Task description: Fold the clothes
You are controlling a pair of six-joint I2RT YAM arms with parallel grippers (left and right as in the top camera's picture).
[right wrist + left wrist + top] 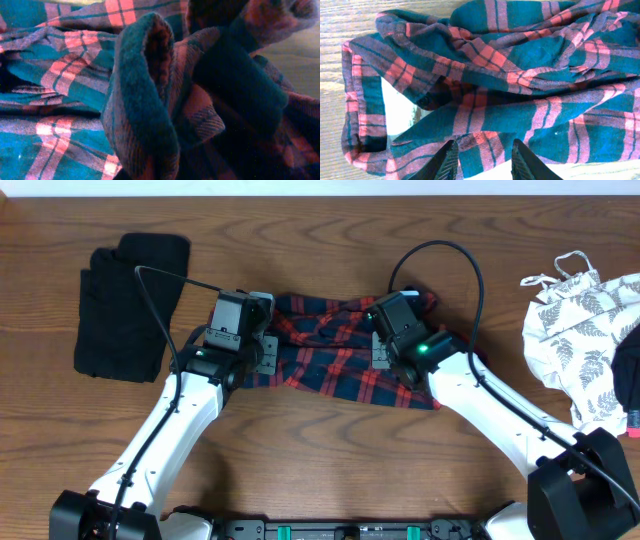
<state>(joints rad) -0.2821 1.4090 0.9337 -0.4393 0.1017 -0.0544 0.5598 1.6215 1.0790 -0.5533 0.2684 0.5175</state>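
Overhead, the wooden table [320, 440] carries three garments. The plaid shirt [330, 365], red and navy, lies crumpled at the middle of the table, nearer the far edge than the near one, stretched as a rumpled band between the two arms. At the right edge sits a white leaf-print garment [580, 330], bunched in a heap, with thin straps trailing toward the far edge, and partly cut off by the frame. Toward the far left corner lies a black garment [125, 310], folded flat and well apart from the shirt.

The left gripper [484, 150] is over the shirt's left end. From its wrist camera the two dark fingers [445, 162] stand a moderate way apart, not wide, with flat plaid cloth showing in the gap between them; no fold is caught there.

The right gripper [385, 345] sits on the shirt's right end, near its far corner. Its wrist camera is filled with plaid at close range — a thick ridge of cloth rises straight up the middle of the picture and hides the fingers. The jaws are closed, pinching that raised fold of the shirt.
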